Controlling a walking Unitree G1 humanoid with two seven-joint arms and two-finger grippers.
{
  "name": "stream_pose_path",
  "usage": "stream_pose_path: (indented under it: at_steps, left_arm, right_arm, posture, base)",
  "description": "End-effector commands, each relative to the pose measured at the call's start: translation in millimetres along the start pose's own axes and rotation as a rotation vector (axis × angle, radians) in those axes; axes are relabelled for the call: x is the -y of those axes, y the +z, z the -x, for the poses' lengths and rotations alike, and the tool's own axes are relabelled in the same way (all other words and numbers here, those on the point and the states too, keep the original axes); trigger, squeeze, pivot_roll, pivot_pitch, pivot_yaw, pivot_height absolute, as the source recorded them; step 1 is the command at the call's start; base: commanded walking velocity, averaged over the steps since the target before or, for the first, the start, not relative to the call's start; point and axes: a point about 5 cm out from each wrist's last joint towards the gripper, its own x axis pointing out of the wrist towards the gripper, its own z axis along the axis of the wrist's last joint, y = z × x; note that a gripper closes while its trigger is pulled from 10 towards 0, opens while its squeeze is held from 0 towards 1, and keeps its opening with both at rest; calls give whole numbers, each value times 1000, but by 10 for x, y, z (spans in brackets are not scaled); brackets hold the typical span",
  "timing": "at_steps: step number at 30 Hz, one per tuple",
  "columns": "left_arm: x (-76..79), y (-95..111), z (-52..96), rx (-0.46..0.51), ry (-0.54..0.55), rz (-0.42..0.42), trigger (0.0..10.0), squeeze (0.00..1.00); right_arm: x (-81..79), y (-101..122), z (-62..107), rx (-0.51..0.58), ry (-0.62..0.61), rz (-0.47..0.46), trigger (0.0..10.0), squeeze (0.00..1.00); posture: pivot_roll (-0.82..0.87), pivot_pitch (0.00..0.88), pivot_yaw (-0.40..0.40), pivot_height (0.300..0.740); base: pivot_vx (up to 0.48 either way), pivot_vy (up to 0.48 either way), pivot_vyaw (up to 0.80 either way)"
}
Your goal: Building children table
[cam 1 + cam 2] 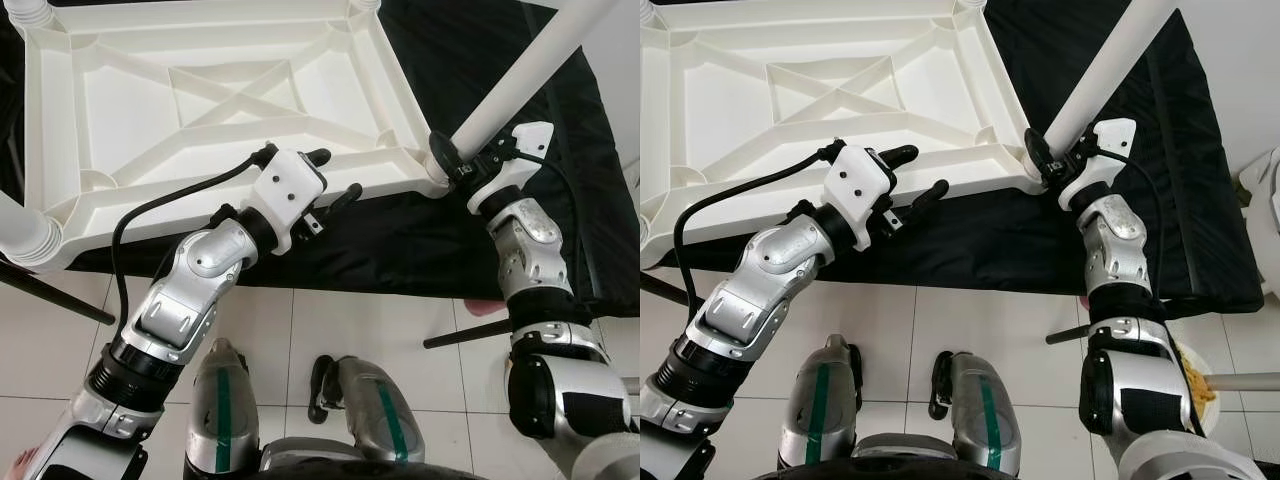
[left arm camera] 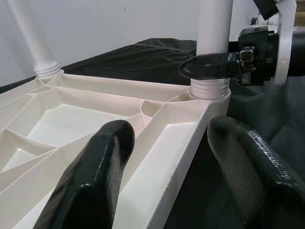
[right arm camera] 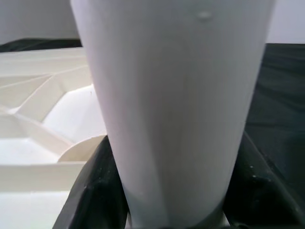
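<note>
The white ribbed plastic children's tabletop lies upside down on a black cloth, and we take its near right corner socket as our landmark. From that socket a long white plastic tube leg rises, its long axis leaning up and away from the tabletop toward the right. The threaded collar at its foot sits in the socket; we cannot tell whether it is fully home

Our right gripper sits right at the socket, its two black fingers pinching the leg just above the collar, one on either side of the tube. So the leg runs straight out from between those fingers, and we judge any turning or pressing must go along that axis, down into the socket

Our left gripper is along the near rim, left of the socket, fingers spread astride that rim, one over the ribbed inside and one outside, apparently not clamping. The right arm is plainly the nearer to the leg; the left looks placed to steady the tabletop

Other white legs stand in sockets at the other corners
</note>
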Motion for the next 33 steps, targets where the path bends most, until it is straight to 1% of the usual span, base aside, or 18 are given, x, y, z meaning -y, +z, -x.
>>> stream_pose_path:
  at_steps: [1,4,5,6,8,9,11,12,14,15,18,25,29,33]
  left_arm:
    - [63,33,-26,15,-79,3,10000,0]
    - [66,30,-30,15,-80,6,10000,0]
    - [69,28,-32,15,-82,7,10000,0]
    - [69,28,-32,15,-82,7,10000,0]
    - [75,25,-35,16,-84,8,10000,0]
    - [75,25,-35,16,-84,8,10000,0]
    - [85,23,-39,16,-86,10,10000,0]
    - [85,23,-39,16,-86,10,10000,0]
    - [93,21,-45,17,-88,11,10000,0]
    - [93,21,-45,17,-88,11,10000,0]
    - [90,20,-48,17,-90,10,10000,0]
    - [82,21,-50,18,-92,6,10000,0]
    - [86,18,-46,17,-94,5,10000,0]
    - [90,16,-39,16,-95,4,10000,0]
  right_arm:
    - [-30,70,14,52,-121,-4,10000,0]
    - [-93,54,14,52,-188,-12,10000,0]
    - [-106,36,16,46,-230,-30,10000,0]
    - [-106,36,16,46,-230,-30,10000,0]
    - [-121,-6,38,29,-335,-37,10000,0]
    - [-121,-6,38,29,-335,-37,10000,0]
    - [-132,-60,91,10,-466,-43,10000,0]
    - [-132,-60,91,10,-466,-43,10000,0]
    - [-134,-109,148,-12,-566,-39,10000,0]
    - [-134,-109,148,-12,-566,-39,10000,0]
    - [-201,-98,165,-13,-575,-39,10000,0]
    - [-194,-86,162,-18,-578,-26,10000,0]
    - [-246,-71,139,-16,-562,-17,10000,0]
    - [-263,-75,138,-17,-553,-16,10000,0]
  posture:
    - [92,66,-104,740]
    - [88,66,-104,740]
    - [88,66,-104,740]
    - [88,66,-104,740]
    - [84,66,-103,740]
    - [84,66,-103,740]
    - [82,64,-104,740]
    - [82,64,-104,740]
    - [84,62,-106,740]
    - [84,62,-106,740]
    - [81,58,-104,740]
    - [83,52,-104,740]
    - [83,48,-103,740]
    - [89,43,-103,740]
  base:
    - [0,0,0]
    - [0,0,0]
    - [0,0,0]
    - [0,0,0]
    - [0,0,0]
    - [0,0,0]
    - [0,0,0]
    - [0,0,0]
    - [0,0,0]
    - [0,0,0]
    - [0,0,0]
    - [0,0,0]
    - [0,0,0]
    - [0,0,0]
